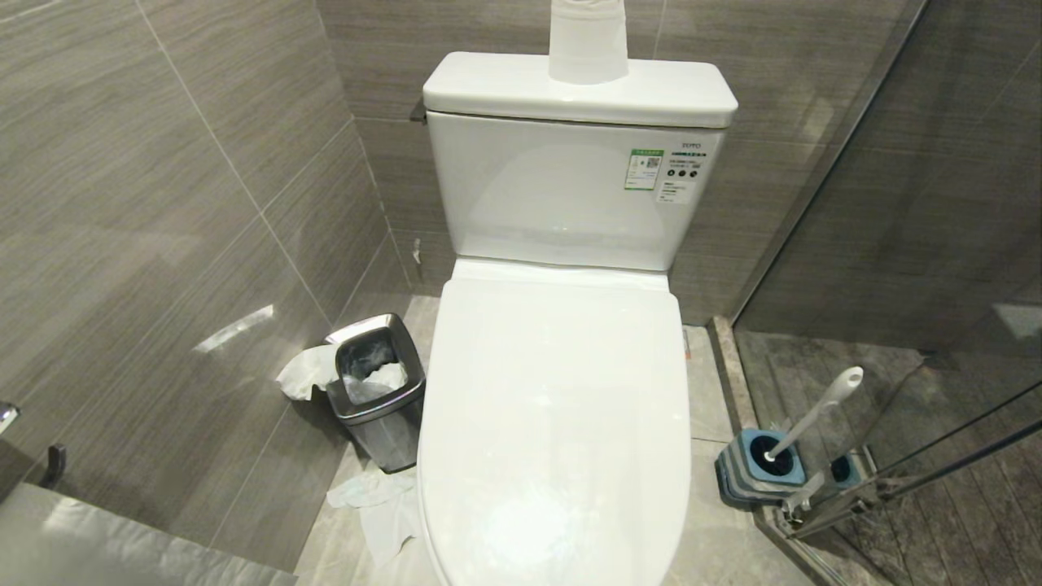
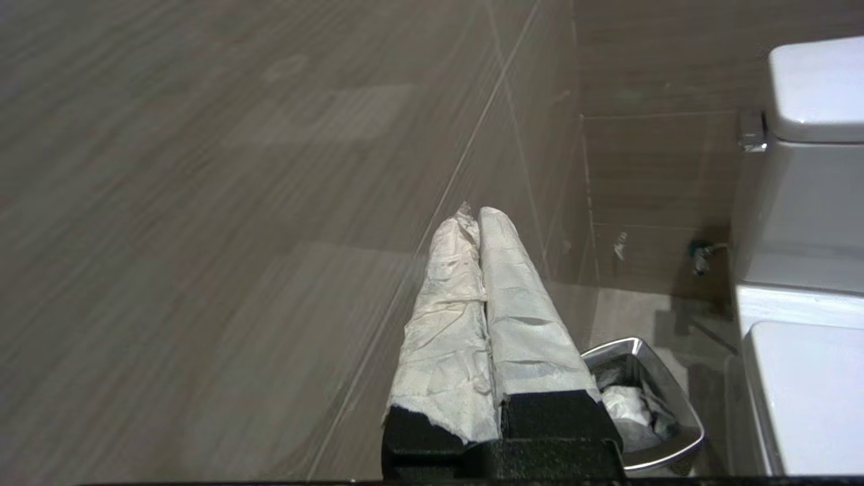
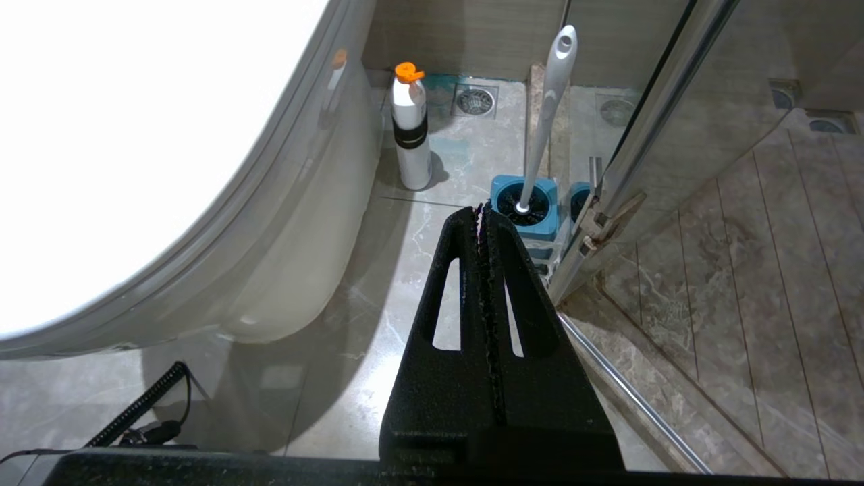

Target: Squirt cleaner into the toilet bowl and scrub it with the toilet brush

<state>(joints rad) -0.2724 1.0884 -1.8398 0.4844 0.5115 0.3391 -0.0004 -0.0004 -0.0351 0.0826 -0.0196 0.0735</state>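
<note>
Toilet bowl (image 1: 553,423) is sitting lid-down at center; toilet brush (image 1: 814,415) is standing in its holder (image 1: 757,468) at four o'clock. Left gripper (image 2: 472,210), seemingly cloth-wrapped, and right gripper (image 3: 483,209) are both keeping jaws pressed together, empty.

Toilet bowl (image 1: 553,423): glossy white ceramic, lid smooth with soft reflections. Bin (image 1: 378,391): brushed steel body, polished rim, crumpled plastic liner inside. Wall tiles (image 1: 146,203): grey, wood-grain pattern, satin sheen. Floor (image 3: 432,223): glossy marble-look tile. Toilet brush (image 1: 814,415): smooth white plastic handle; holder (image 1: 757,468) blue-grey plastic. Shower door (image 1: 936,244): clear glass, chrome fittings. Left tool (image 2: 472,216): fingers wrapped in wrinkled white cloth-like tape. Right tool (image 3: 482,212): matt black textured plastic.
</note>
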